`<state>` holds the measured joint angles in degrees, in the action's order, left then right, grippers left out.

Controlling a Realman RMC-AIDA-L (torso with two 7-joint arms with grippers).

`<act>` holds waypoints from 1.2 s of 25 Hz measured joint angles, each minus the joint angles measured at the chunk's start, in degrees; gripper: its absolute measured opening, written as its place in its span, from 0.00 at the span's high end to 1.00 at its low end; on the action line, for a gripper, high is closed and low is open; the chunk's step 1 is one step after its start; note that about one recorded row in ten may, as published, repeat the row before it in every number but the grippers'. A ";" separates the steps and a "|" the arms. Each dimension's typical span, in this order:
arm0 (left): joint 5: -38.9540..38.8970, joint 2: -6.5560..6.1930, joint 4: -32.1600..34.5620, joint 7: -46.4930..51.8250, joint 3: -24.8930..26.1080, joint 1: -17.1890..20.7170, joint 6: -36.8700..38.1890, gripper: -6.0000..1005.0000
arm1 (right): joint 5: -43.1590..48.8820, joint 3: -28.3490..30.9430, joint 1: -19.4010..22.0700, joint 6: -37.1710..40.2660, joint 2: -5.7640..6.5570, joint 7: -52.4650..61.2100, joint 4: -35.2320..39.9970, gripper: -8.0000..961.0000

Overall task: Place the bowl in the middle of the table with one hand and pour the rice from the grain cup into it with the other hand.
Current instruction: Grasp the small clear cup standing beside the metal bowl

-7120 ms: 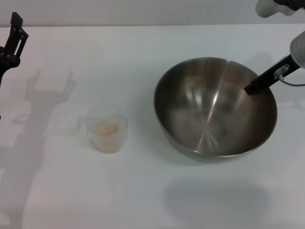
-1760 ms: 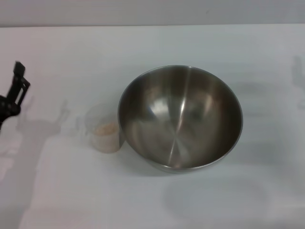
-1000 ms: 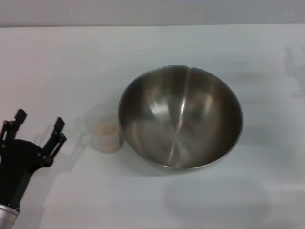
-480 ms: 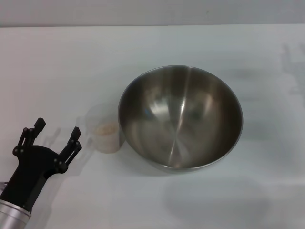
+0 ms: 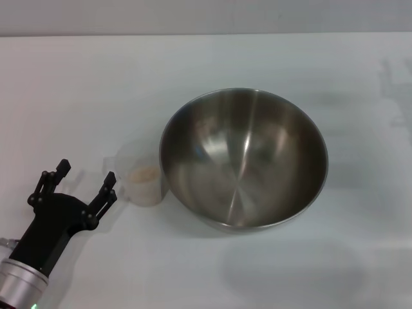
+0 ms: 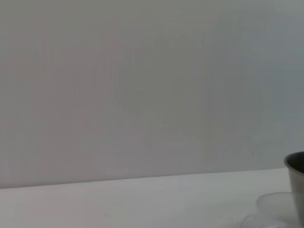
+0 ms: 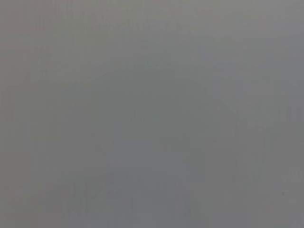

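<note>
The steel bowl (image 5: pixel 243 158) stands upright and holds nothing, near the middle of the white table (image 5: pixel 206 64). The clear grain cup (image 5: pixel 141 174) stands right against the bowl's left side, with pale rice (image 5: pixel 144 174) in its bottom. My left gripper (image 5: pixel 87 174) is open, low at the front left, its fingers pointing toward the cup and a little short of its handle. In the left wrist view the bowl's edge (image 6: pixel 297 175) and the cup's rim (image 6: pixel 275 206) show at one corner. My right gripper is out of view.
The right wrist view shows only a plain grey surface. The table's far edge (image 5: pixel 206 34) meets a grey wall.
The right gripper slid the bowl left to the cup, let go and left the view. The left arm swung down to the front left and edged toward the cup.
</note>
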<state>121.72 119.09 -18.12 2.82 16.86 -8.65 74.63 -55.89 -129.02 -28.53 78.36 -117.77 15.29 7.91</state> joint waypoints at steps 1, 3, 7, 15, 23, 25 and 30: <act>-0.01 0.00 0.00 0.00 0.14 -0.07 -0.19 0.23 | 0.00 0.00 -0.01 0.00 0.00 0.00 0.00 0.49; -0.02 0.00 0.00 0.01 0.32 -0.16 -0.40 0.24 | 0.00 0.00 -0.02 -0.01 0.00 0.00 0.00 0.49; -0.17 0.00 0.20 0.13 1.66 -0.72 -1.31 0.24 | 0.00 0.00 -0.04 -0.05 -0.11 0.00 0.00 0.49; -0.18 0.00 0.26 0.52 3.35 -1.89 -2.46 0.25 | -0.20 0.01 -0.13 -0.06 -0.34 0.00 0.02 0.49; -0.16 0.00 -0.11 0.53 3.93 -3.11 -3.54 0.26 | -0.28 0.09 -0.20 -0.06 -0.36 0.00 0.02 0.49; -0.16 0.00 -0.18 0.51 4.12 -3.32 -3.70 0.26 | -0.28 0.09 -0.27 -0.07 -0.36 0.00 0.01 0.49; -0.16 0.00 -0.29 0.55 4.48 -3.60 -4.12 0.27 | -0.26 0.09 -0.37 -0.14 -0.36 0.00 0.00 0.49</act>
<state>121.56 119.09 -18.41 3.37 21.34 -12.25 70.50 -56.15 -128.93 -28.90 78.23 -118.13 15.29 7.91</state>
